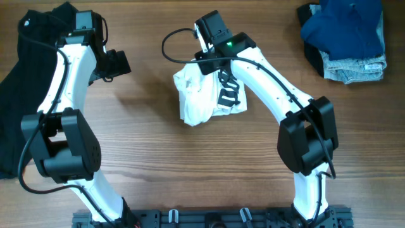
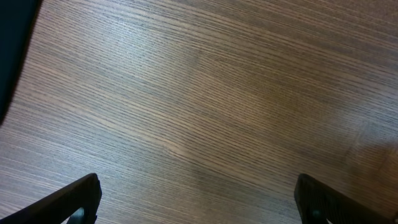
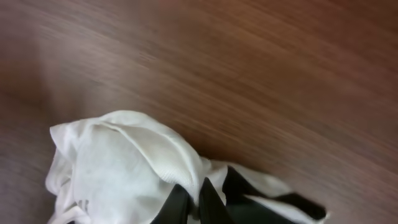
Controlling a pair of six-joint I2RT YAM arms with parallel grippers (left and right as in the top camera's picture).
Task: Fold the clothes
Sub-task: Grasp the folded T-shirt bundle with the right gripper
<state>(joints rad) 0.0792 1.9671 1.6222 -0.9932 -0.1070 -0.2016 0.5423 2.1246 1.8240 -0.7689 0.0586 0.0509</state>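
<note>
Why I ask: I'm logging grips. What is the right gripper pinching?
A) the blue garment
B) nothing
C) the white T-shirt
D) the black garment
C: in the right wrist view the right gripper is shut on a fold of the crumpled white T-shirt.

- Right wrist view is motion-blurred, with the table [image 3: 280, 74] grain smeared. The right gripper [image 3: 196, 200] shows only as dark finger ends cut by the bottom edge, hard to separate from the black lettering [image 3: 261, 202].
- T-shirt [image 1: 193, 101]: overhead, the right arm [image 1: 272, 85] covers its right part and the lettering is unreadable.
- Overhead, the right gripper's tips are hidden under its own wrist.
- Left gripper [image 2: 198, 202]: only two finger ends in view, cut by the bottom edge.
- Black garment [image 1: 16, 82] runs off the left edge — full shape unknown.
- Navy and denim pile [image 1: 348, 38] is clipped by the top edge.
</note>
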